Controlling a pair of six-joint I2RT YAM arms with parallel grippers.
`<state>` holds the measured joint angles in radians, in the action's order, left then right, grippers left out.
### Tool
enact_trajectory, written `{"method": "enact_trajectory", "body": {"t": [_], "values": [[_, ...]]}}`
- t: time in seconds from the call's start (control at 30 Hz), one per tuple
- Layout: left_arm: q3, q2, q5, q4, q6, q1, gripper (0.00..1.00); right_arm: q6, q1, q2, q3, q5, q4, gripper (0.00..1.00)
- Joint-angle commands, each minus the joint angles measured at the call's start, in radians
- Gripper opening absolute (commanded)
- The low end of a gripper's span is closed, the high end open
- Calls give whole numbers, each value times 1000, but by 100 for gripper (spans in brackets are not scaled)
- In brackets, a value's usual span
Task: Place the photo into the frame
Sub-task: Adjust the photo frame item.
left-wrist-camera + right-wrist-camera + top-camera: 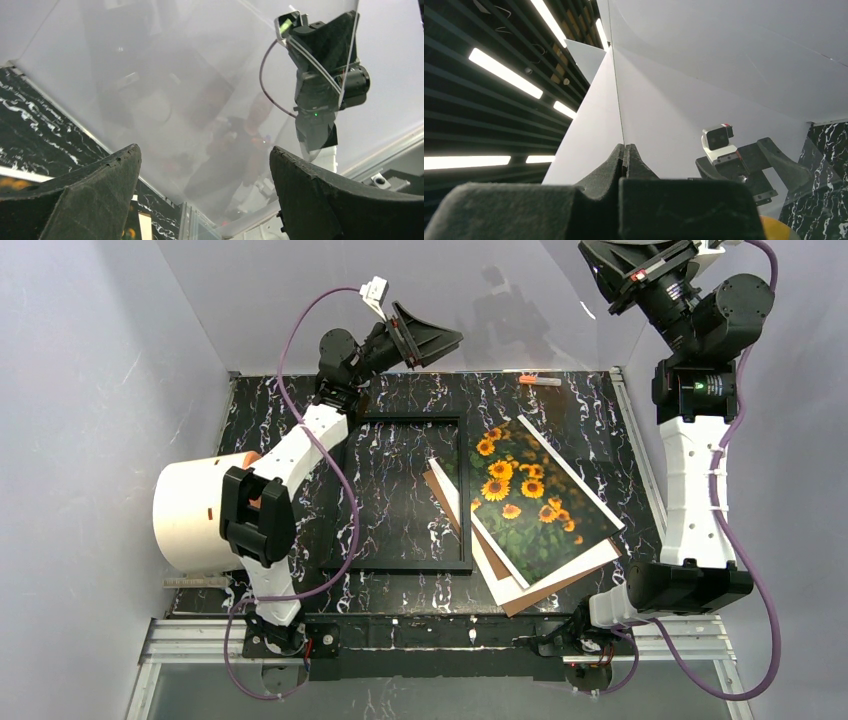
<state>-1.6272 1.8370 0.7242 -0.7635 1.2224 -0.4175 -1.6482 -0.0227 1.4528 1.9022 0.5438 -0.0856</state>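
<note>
Right gripper (625,150) closed, raised; photo (530,505) slants far-left to near-right.

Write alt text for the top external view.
A sunflower photo lies tilted on a white sheet and brown backing board, overlapping the right side of an empty black frame flat on a black marble table. Both arms are raised at the back: the left gripper open, the right gripper shut on a faint clear pane.
</note>
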Motion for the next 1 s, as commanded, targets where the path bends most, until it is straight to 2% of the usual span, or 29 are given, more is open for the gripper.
{"method": "enact_trajectory", "body": {"t": [0.0, 0.57, 0.73, 0.83, 0.97], "values": [[-53, 7, 55, -142, 18, -10, 99, -49, 10, -12, 67, 8, -75, 1], [10, 25, -9, -103, -56, 49, 98, -53, 12, -20, 96, -8, -52, 1], [-51, 46, 12, -127, -9, 46, 98, -47, 12, -19, 86, -11, -37, 1], [-76, 53, 38, -178, 81, 46, 98, -44, 12, -21, 65, -13, -33, 1], [-98, 42, 79, -290, 252, 54, 89, 28, 12, -27, 52, -44, 19, 1]]}}
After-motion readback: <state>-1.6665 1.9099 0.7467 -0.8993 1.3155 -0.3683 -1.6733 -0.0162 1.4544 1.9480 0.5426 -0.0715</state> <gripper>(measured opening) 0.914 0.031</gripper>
